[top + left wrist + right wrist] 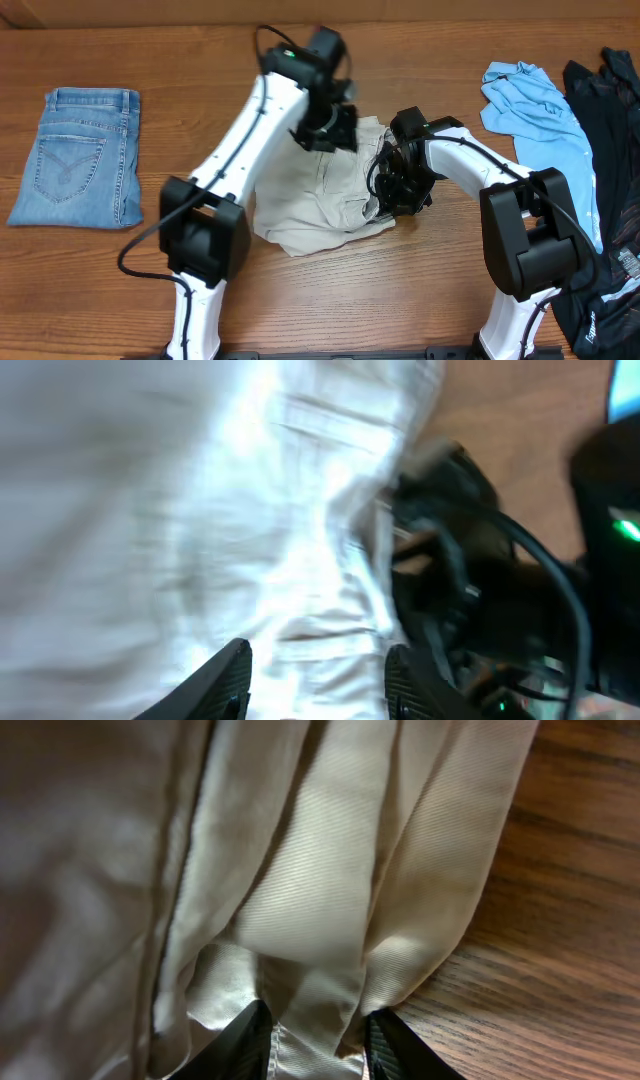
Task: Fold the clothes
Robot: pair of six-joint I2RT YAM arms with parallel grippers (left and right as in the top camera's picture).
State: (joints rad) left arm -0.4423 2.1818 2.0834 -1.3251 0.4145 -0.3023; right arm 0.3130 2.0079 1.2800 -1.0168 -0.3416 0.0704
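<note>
The pale beige shorts lie crumpled in the middle of the wooden table. My left gripper hovers over their far edge. In the left wrist view its fingers are apart, with blurred pale cloth beneath them and nothing held. My right gripper is at the shorts' right edge. In the right wrist view its fingers are part open around a bunched fold of the shorts, with pleats running into the jaws.
Folded blue jeans lie at the far left. A light blue shirt and a dark garment lie at the right. The right arm is close beside my left gripper. Bare wood shows right of the shorts.
</note>
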